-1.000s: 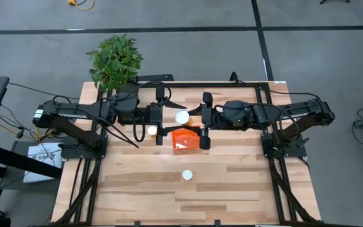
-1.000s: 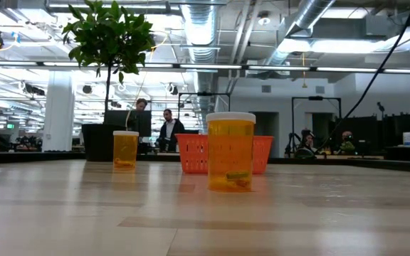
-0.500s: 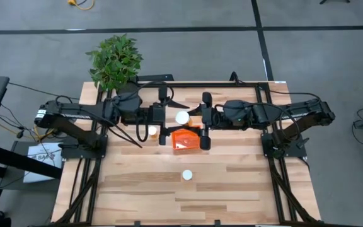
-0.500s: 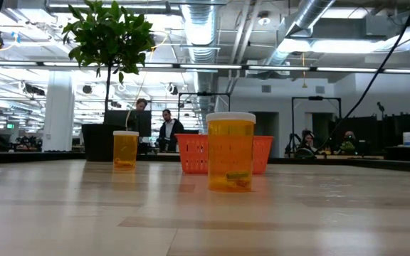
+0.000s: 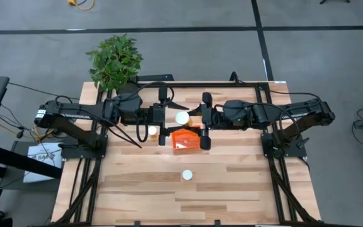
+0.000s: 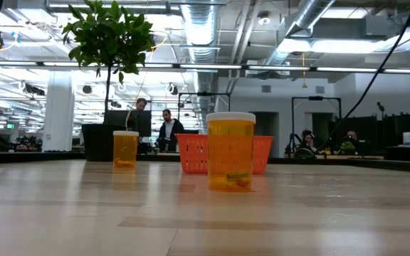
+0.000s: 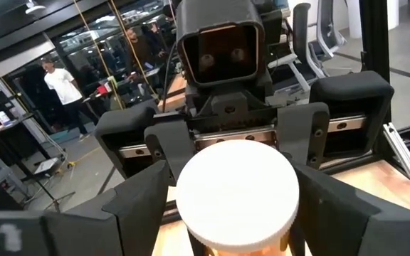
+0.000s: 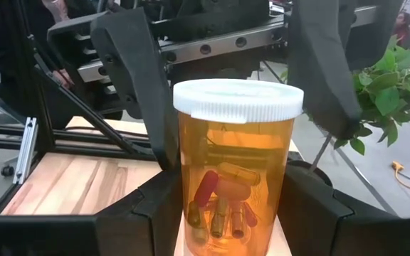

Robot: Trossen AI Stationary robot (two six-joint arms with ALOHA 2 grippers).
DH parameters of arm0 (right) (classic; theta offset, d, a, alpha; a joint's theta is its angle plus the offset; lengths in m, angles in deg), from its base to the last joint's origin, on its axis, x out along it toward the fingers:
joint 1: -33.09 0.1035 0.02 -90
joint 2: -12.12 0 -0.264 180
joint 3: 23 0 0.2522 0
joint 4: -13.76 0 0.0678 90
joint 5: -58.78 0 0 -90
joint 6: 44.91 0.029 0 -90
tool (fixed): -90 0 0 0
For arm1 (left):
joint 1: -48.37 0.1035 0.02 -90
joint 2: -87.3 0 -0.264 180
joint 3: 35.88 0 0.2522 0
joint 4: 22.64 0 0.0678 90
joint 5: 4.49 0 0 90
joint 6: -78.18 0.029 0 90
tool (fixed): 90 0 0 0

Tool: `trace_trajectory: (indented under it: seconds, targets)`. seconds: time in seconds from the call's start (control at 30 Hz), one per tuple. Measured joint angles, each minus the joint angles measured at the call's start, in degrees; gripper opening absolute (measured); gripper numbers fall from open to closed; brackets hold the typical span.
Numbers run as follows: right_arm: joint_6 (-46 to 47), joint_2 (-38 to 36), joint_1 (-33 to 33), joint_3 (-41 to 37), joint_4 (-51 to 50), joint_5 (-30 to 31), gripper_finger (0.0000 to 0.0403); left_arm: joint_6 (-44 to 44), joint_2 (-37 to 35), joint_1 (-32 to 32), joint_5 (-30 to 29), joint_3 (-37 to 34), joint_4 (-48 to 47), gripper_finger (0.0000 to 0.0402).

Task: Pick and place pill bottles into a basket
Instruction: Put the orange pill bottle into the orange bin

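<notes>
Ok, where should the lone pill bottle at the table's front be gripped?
Probably come straight down on the pill bottle and close the pincer across its round sides just under the white cap: it stands upright with every side free.

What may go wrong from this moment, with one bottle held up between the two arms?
1. The raised bottle hangs in the right gripper jaws, beside the basket and not over it. If it is let go now, it probably falls on the table.
2. The left gripper faces the right one at the same bottle, very near. A small error may bump them together.
3. The standing bottle is well below the left arm and may be knocked only if the arm comes down.
</notes>
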Motion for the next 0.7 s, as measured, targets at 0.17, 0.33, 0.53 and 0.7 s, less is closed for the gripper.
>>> trace_trajectory:
  seconds: [0.17,0.33,0.53,0.7]
  targets:
    - [0.02,0.0,-0.02,0.0,0.0,0.0,0.0189,-0.06,0.0,-0.02,0.02,0.0,-0.02,0.0221]
    - [-0.05,0.0,0.0,0.0,-0.04,0.0,0.0189,-0.46,0.0,-0.02,0.26,0.0,-0.07,0.0197]
    - [-0.05,0.0,0.0,0.0,-0.02,0.0,0.0189,-0.44,0.0,-0.02,0.26,0.0,-0.07,0.021]
    - [-0.13,0.0,-0.01,0.0,-0.02,0.0,0.0189,-0.42,0.0,-0.02,0.23,0.0,-0.07,0.0215]
